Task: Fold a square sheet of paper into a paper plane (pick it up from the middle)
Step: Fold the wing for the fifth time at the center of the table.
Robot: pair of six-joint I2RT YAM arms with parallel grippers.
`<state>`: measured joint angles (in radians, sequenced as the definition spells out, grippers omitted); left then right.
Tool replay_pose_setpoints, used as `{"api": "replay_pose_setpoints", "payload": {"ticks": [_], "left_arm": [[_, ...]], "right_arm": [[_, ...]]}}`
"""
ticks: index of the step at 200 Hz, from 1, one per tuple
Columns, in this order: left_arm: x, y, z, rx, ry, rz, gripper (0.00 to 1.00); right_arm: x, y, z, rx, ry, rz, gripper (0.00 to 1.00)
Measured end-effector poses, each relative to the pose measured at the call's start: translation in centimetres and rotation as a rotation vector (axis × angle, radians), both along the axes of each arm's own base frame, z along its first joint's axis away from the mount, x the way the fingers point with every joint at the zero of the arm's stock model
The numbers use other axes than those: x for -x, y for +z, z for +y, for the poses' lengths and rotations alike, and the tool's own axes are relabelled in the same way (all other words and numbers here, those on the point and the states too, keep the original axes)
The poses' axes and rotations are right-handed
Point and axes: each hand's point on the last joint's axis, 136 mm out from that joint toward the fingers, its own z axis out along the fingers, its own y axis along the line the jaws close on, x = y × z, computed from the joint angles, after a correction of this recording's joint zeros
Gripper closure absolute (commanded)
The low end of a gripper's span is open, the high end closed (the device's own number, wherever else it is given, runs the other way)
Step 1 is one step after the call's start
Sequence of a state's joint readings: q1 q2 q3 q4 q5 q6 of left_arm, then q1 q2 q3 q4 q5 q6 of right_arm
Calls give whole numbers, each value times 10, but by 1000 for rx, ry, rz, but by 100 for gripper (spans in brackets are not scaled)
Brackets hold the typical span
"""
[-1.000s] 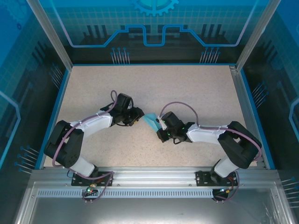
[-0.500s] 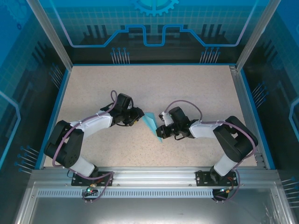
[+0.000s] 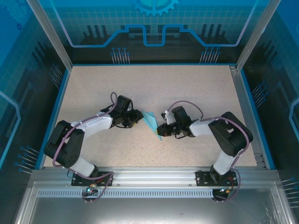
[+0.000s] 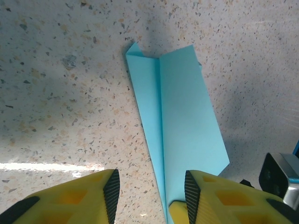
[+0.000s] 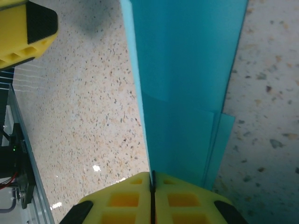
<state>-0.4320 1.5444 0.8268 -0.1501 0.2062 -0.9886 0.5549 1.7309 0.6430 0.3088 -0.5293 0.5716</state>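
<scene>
The square sheet of paper (image 3: pixel 151 121) is light blue and folded into a slim pointed dart with a centre crease. It lies mid-table between the two grippers. In the left wrist view the paper (image 4: pixel 187 121) lies flat, and its narrow end runs in between the fingers, beside the right-hand pad. My left gripper (image 3: pixel 136 119) (image 4: pixel 149 198) is open and holds nothing. My right gripper (image 3: pixel 160 130) (image 5: pixel 152 179) is shut on the near edge of the paper (image 5: pixel 187 70), its layers fanning away from the jaws. One left finger (image 5: pixel 28 32) shows at the top left of the right wrist view.
The speckled beige table (image 3: pixel 154 88) has a blue rim and clear blue walls on three sides. An aluminium rail (image 3: pixel 149 173) carrying both arm bases runs along the near edge. The right gripper's grey body (image 4: pixel 280 177) sits close to my left fingers.
My right arm has drawn its elbow in and swung the wrist round. The right jaws have closed a little tighter. The left gripper has barely moved.
</scene>
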Motion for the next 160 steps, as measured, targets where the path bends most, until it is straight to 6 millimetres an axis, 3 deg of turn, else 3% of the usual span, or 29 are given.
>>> {"api": "replay_pose_setpoints", "payload": {"ticks": [85, 160], "left_arm": [[0, 0, -2, 16, -8, -10, 55], [-2, 5, -10, 52, -43, -43, 55]], "right_arm": [[-4, -2, -6, -83, -23, 101, 92], [-10, 16, 6, -147, 15, 134, 91]]}}
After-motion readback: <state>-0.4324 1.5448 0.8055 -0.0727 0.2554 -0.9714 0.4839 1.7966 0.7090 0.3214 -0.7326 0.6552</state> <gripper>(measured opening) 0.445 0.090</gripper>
